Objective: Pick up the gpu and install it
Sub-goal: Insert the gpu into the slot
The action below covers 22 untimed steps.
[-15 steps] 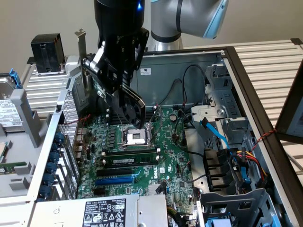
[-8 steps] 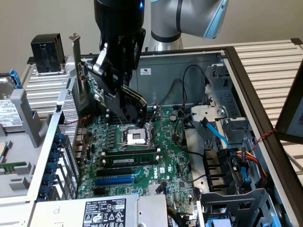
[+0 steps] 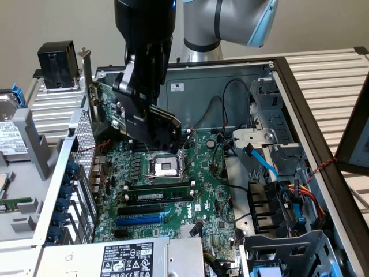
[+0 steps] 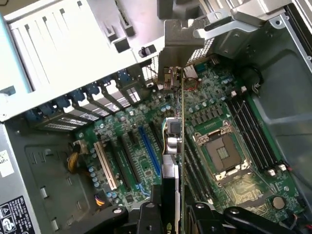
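We see the gripper (image 3: 137,107) (image 4: 171,215) pinching the gpu (image 3: 108,98) (image 4: 181,41), its black fingers pressed on either side of the card. The card hangs tilted in the air above the motherboard (image 3: 210,193) (image 4: 146,168), clear of every slot, over the board's part near the case's back corner. Its metal end bracket points toward the slotted rear wall of the computer case (image 3: 230,72). Just beside it on the board sits the bare processor socket (image 3: 167,167) (image 4: 222,153), and a blue expansion slot (image 3: 141,219) (image 4: 148,146) lies nearer the power supply (image 3: 121,259) at the case's front edge. Blue and black cables (image 3: 262,161) run along the drive bays at the exterior view's right. The open case lies flat on a white slatted desk (image 3: 328,75), with a hard drive (image 3: 11,135) near the desk's edge at the exterior view's left. A plain beige wall (image 3: 34,23) stands behind.
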Each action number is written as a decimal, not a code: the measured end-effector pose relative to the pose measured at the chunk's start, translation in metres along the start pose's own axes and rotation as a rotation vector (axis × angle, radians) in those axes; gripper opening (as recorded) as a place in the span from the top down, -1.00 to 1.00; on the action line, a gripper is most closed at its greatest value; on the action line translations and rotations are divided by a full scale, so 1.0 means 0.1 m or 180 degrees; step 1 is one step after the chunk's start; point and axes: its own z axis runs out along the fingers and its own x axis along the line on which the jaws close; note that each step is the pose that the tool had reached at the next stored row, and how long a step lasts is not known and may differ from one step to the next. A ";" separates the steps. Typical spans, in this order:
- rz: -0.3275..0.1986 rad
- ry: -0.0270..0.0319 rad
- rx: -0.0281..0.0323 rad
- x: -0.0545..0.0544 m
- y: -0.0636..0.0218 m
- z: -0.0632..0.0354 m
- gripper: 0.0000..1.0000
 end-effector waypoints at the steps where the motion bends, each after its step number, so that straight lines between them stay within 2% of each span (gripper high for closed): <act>1: -0.0059 0.0005 0.0005 0.00 0.000 0.000 0.47; 5: -0.0291 0.0024 0.0027 0.00 0.000 0.000 0.47; 6: -0.0336 0.0025 0.0039 0.00 0.000 0.000 0.47; 7: -0.0373 0.0020 0.0062 0.00 0.000 0.000 0.47; 8: -0.0407 0.0009 0.0099 0.00 0.000 0.001 0.47; 11: -0.0500 -0.0041 0.0255 0.00 0.000 0.001 0.47; 12: -0.0540 -0.0053 0.0296 0.00 0.000 0.001 0.47; 14: -0.0636 -0.0065 0.0346 0.00 0.000 0.002 0.47; 15: -0.0696 -0.0066 0.0360 0.00 0.000 0.003 0.47; 17: -0.0807 -0.0064 0.0372 0.00 -0.001 0.006 0.47; 22: -0.1098 -0.0048 0.0376 0.00 -0.001 0.013 0.47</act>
